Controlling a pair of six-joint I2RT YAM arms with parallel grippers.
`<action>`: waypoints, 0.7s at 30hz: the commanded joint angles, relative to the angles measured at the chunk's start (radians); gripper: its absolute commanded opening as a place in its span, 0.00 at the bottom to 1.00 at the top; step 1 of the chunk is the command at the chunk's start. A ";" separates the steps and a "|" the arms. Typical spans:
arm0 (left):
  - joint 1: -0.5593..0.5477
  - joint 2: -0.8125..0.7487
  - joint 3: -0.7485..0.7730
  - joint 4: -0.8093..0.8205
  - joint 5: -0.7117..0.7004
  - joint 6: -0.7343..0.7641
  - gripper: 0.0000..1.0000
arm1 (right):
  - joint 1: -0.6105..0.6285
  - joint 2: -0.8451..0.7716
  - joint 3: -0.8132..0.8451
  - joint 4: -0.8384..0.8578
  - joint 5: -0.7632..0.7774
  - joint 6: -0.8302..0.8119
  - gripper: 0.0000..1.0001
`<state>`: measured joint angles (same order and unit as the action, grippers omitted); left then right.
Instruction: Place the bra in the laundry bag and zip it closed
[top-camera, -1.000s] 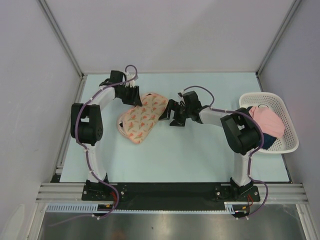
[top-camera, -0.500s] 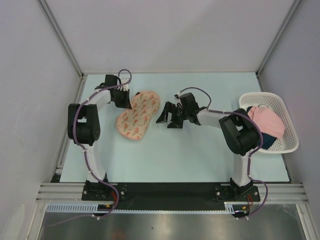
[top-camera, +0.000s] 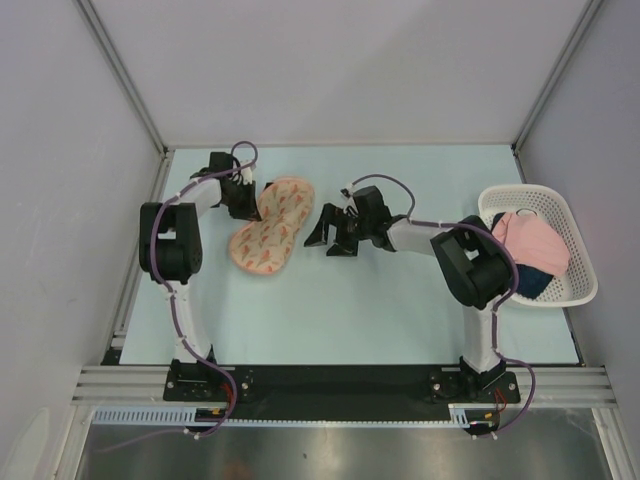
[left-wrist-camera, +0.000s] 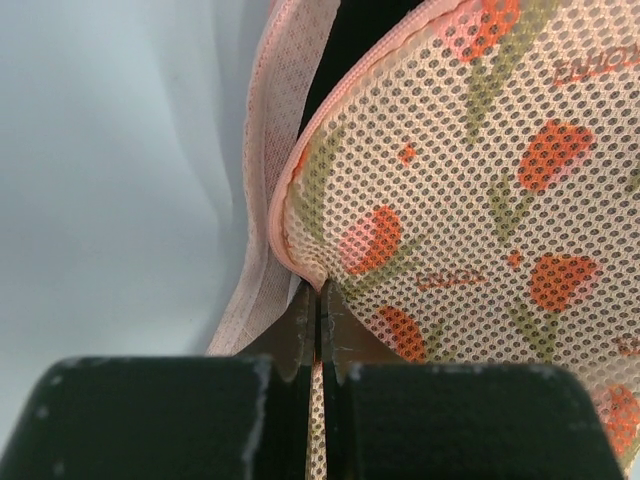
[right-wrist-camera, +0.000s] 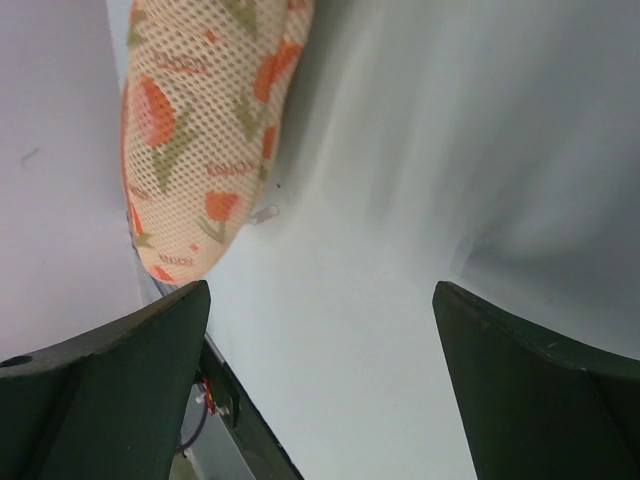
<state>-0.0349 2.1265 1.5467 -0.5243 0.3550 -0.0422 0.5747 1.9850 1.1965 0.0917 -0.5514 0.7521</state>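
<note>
The laundry bag (top-camera: 268, 226) lies left of the table's middle, a peach mesh pouch with an orange leaf pattern. My left gripper (top-camera: 253, 199) is shut on its upper left rim; in the left wrist view the jaws (left-wrist-camera: 318, 300) pinch the mesh edge (left-wrist-camera: 480, 200). The rim gapes at the top and black fabric shows inside. The bra is partly visible. My right gripper (top-camera: 326, 231) is open and empty, just right of the bag, not touching. The right wrist view shows the bag (right-wrist-camera: 200, 130) and its small metal zip pull (right-wrist-camera: 262, 213).
A white lattice basket (top-camera: 560, 200) stands at the right edge, holding a pink cloth (top-camera: 530, 240) and a dark blue cloth (top-camera: 530, 282). Grey walls close in the table at the left, back and right.
The bag has slid left and turned more upright, held by my left gripper. My right gripper, which was at the bag's right end, is now apart from it and open.
</note>
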 joint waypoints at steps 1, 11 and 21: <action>0.010 0.016 0.006 -0.036 -0.082 0.013 0.00 | 0.040 0.083 0.064 0.219 -0.039 0.100 1.00; 0.023 0.056 0.038 -0.056 -0.094 0.010 0.00 | 0.080 0.288 0.153 0.525 0.027 0.282 1.00; 0.032 0.047 0.052 -0.049 -0.060 0.019 0.00 | 0.123 0.426 0.282 0.632 0.097 0.352 0.90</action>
<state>-0.0303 2.1452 1.5845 -0.5632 0.3542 -0.0460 0.6720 2.3562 1.4319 0.6308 -0.5240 1.0691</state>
